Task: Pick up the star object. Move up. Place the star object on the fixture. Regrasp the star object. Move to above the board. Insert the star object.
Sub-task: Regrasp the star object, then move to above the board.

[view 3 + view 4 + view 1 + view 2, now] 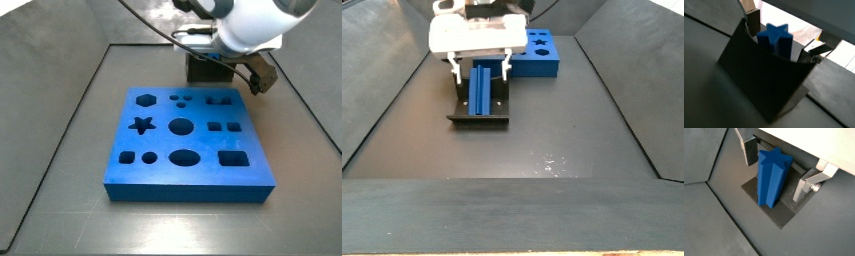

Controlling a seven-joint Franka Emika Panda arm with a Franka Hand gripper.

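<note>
While over the fixture: gripper (777, 175) low above it, flat silver fingers (749, 150) on either side of the peg, near it
Jaws: apart; gap visible between each dark pad and the peg in both wrist views, not clamped on it
Peg: blue star object (771, 178), long, star-shaped end face plain in a wrist view (774, 36); stands upright in the fixture between its side walls in a side view (481, 88)
Contact with the fixture: far end of the peg touching the fixture's dark base in a wrist view; how it sits in the upright part, cannot tell
Fixture: dark bracket on a base plate (477, 118), on the grey floor, just below the gripper; dark wall seen from the back in a wrist view (757, 75); partly hidden behind the arm in a side view (207, 70)
Board relative to the fixture: blue slab (187, 172) just beside it, on the side away from the fixture's foot in a side view (545, 62); whether touching or apart, cannot tell
Board face: dark holes, among them a star (142, 125), circles, squares and a hexagon; all holes unfilled
Arm relative to the fixture: white wrist body (476, 35) directly above the fixture's board-side end; rounded white housing (254, 20) over it in a side view
</note>
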